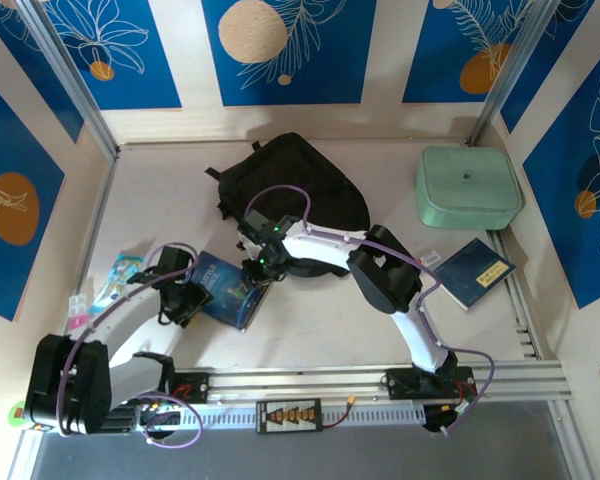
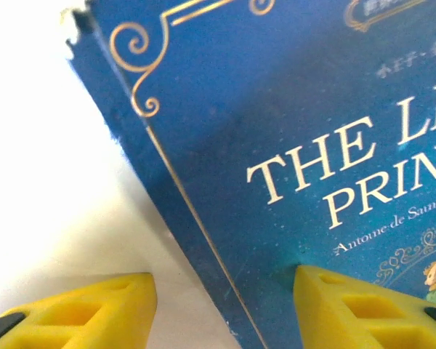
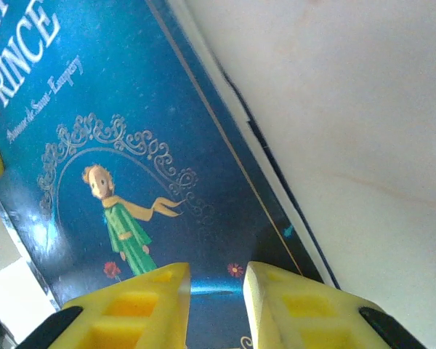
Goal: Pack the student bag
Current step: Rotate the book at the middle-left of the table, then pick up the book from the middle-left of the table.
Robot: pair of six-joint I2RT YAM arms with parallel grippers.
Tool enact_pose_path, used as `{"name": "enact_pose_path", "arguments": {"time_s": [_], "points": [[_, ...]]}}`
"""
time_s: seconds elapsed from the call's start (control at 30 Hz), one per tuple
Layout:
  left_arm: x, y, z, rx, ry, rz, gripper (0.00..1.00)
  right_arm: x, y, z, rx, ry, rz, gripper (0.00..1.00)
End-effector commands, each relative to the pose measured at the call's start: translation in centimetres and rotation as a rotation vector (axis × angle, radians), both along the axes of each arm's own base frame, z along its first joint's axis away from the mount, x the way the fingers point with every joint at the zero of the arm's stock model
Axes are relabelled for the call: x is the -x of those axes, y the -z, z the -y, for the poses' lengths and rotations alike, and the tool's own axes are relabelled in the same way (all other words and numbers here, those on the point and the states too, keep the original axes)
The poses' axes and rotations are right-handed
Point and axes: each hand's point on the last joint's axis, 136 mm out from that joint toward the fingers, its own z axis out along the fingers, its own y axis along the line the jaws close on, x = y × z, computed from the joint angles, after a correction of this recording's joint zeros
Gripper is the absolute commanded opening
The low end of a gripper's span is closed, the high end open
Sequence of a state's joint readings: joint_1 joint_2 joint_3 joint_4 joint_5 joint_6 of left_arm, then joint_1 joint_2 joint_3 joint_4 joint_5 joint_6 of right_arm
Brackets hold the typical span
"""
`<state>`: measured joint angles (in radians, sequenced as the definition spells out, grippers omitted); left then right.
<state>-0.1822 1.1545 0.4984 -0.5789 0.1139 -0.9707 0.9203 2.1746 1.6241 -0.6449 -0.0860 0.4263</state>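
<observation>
The student bag (image 1: 290, 180) lies black and slumped at the back centre of the table. In front of it a blue "The Little Prince" book (image 1: 225, 292) lies between both grippers. My left gripper (image 1: 194, 297) is at the book's left side. In the left wrist view, the left gripper (image 2: 225, 314) straddles the book's (image 2: 276, 109) spine edge, one finger (image 2: 363, 309) on the cover and the other over the table. My right gripper (image 1: 259, 270) is at the book's far right corner. In the right wrist view, the right gripper (image 3: 216, 305) hovers narrowly apart over the cover (image 3: 131, 145).
A pale mint zip case (image 1: 468, 185) sits at the back right, with a second blue book (image 1: 477, 272) in front of it. A colourful packet (image 1: 120, 275) and a small pink-capped bottle (image 1: 76, 310) lie at the left edge. A metal rail (image 1: 380, 380) runs along the near edge.
</observation>
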Motion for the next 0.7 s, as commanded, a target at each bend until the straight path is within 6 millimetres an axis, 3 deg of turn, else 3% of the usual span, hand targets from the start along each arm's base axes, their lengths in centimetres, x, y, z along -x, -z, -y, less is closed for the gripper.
{"name": "enact_pose_path", "arguments": {"time_s": [0.0, 0.1, 0.2, 0.3, 0.4, 0.57, 0.67], "points": [[-4.3, -0.8, 1.2, 0.058, 0.08, 0.159, 0.5, 3.8, 3.1, 3.4, 0.139, -0.063, -0.088, 0.3], [-5.4, -1.0, 1.7, 0.094, 0.109, 0.188, 0.48, 5.9, 2.4, 2.7, 0.044, -0.121, -0.16, 0.29], [-5.9, -1.1, 1.8, 0.11, 0.131, 0.189, 0.47, 7.2, -1.7, 0.5, -0.2, -0.174, -0.246, 0.26], [-5.4, -0.6, 1.7, 0.108, 0.135, 0.164, 0.47, 4.8, -5.4, -0.1, -0.324, -0.127, -0.186, 0.28], [-4.8, -0.2, 1.9, 0.123, 0.129, 0.148, 0.47, 1.6, -6.8, -0.2, -0.293, -0.07, -0.062, 0.32], [-4.1, -0.1, 2.4, 0.164, 0.121, 0.139, 0.48, -2.1, -5.4, -0.9, -0.136, -0.001, 0.088, 0.43], [-3.9, 0.0, 2.7, 0.181, 0.125, 0.136, 0.48, -2.8, -4.1, -1.7, -0.067, -0.011, 0.117, 0.45]]}}
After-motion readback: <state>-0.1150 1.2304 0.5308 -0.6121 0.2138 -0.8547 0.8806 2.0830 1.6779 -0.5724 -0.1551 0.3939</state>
